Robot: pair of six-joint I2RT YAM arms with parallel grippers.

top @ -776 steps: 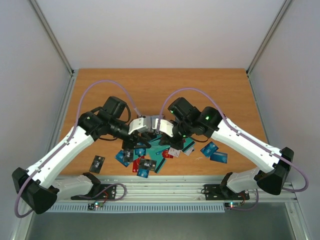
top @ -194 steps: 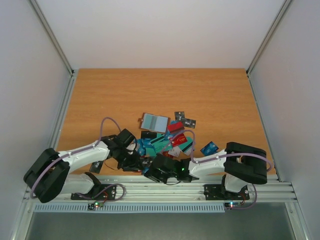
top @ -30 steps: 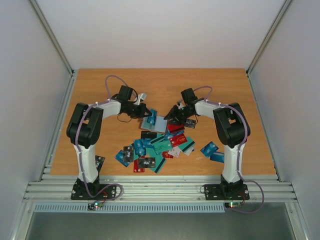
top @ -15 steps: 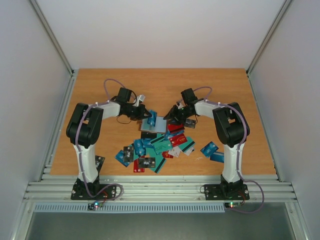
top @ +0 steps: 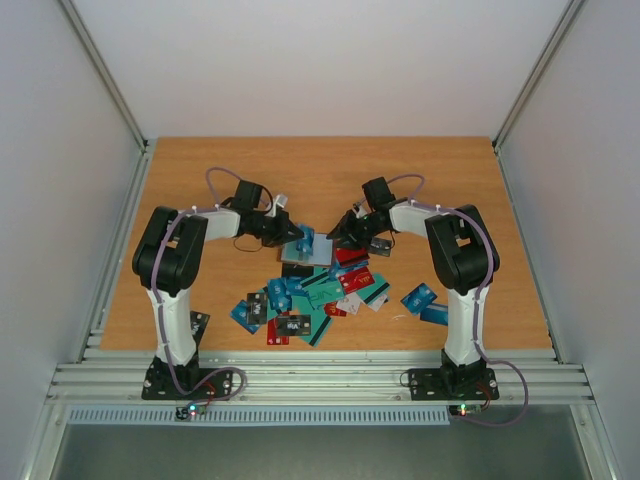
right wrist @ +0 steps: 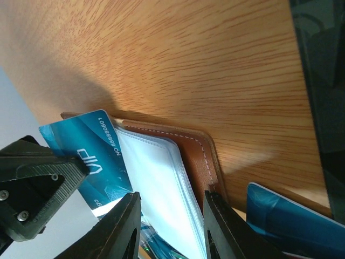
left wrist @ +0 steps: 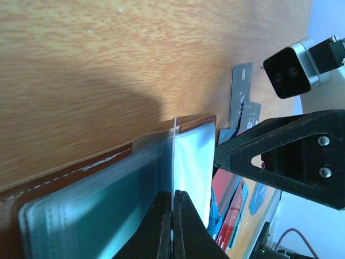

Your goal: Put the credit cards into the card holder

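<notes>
Pinching a blue credit card (right wrist: 89,154) edge-on, left pincer (left wrist: 172,197) pressed together just above the open card holder (right wrist: 191,148).

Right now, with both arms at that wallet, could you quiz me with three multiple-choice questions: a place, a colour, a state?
1. Where does the brown card holder lie? A) between the left gripper and right gripper B) at the table's near left corner C) on the rail
2. What colour is the VIP card pinched by the left gripper? A) red B) blue C) black
3. The card holder is: A) folded shut B) open C) standing on edge
Answers: 1 A, both grippers meet at it; 2 B, the right wrist view shows its blue face; 3 B, its clear sleeves show.
</notes>
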